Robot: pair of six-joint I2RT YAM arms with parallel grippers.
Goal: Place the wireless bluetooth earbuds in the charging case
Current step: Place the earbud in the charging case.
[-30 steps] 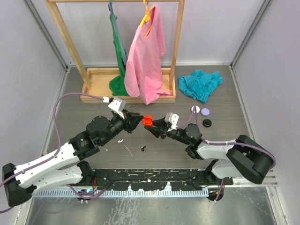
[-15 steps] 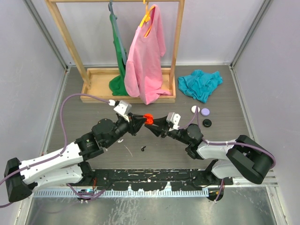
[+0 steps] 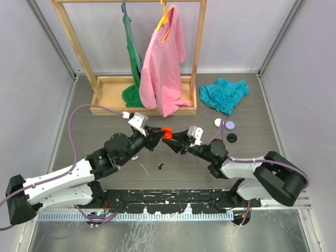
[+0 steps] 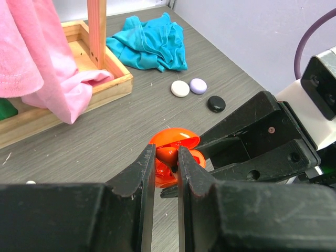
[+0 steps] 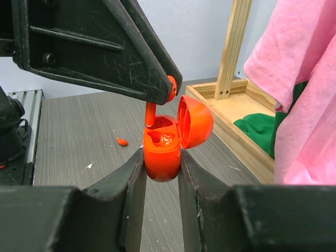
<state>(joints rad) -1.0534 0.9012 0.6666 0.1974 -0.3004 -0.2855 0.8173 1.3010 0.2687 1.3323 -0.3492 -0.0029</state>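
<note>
My right gripper (image 3: pixel 172 139) (image 5: pixel 161 154) is shut on the red charging case (image 5: pixel 161 155) (image 3: pixel 166 132) and holds it upright above the table, lid (image 5: pixel 195 121) open. My left gripper (image 3: pixel 156 135) (image 4: pixel 166 151) is shut on a red earbud (image 4: pixel 167 155). The earbud's stem (image 5: pixel 150 113) points down into the case's left socket. The right socket shows empty. A second red earbud (image 5: pixel 122 141) lies on the table beyond the case. A black earbud (image 3: pixel 160 166) lies on the table below the two grippers.
Small round white (image 3: pixel 218 122), lilac (image 3: pixel 229 125) and black (image 3: pixel 231 137) pieces lie right of the grippers. A teal cloth (image 3: pixel 224 93) lies at the back right. A wooden rack (image 3: pixel 142 94) with pink and green garments stands at the back. White scraps (image 3: pixel 143 168) dot the table.
My left gripper has moved right with the red earbud until it meets the case held by my right gripper. The right arm has barely moved.
</note>
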